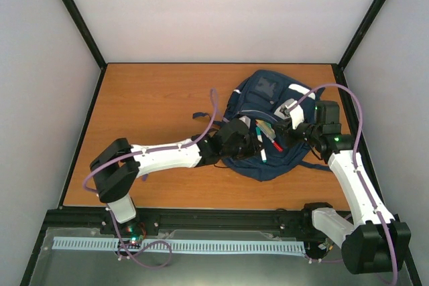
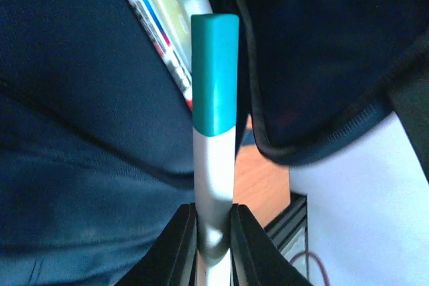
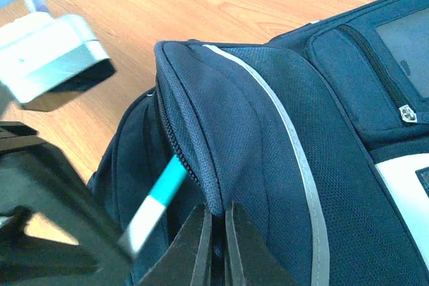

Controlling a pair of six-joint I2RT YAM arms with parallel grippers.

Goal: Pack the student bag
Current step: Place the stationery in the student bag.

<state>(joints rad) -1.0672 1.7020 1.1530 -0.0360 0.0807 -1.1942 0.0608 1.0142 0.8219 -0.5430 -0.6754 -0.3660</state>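
Toward the right of the table [image 1: 154, 98], past its middle, lies the student bag [image 1: 263, 88], on its back with the front pocket facing up and its top turned toward the near side. Its main mouth gapes on that near side, facing the two arms. The zip lip [image 3: 175, 145] is raised off the lower half of the bag, and the right gripper [image 3: 218, 220] is what raises it: the jaws are pinched fully together on the folded fabric edge just beside the zip.

From the left side comes the left gripper [image 2: 214, 222], narrowly closed on the white barrel of a marker [image 2: 214, 78]. The marker's long axis runs straight out from the jaws, teal cap leading, so it points toward the far side of the scene into the gap under the raised lip. The cap end is already level with the dark fabric on both sides. A striped, coloured packet [image 2: 161, 11] shows between the folds just left of the cap, and a red-tipped pen [image 1: 277, 146] lies at the mouth.

By my reading the move ahead turns on that line: the bag's hollow lies dead ahead of the left hand, along the marker's own length, while the right hand sits at the lip's right side, clear of the path
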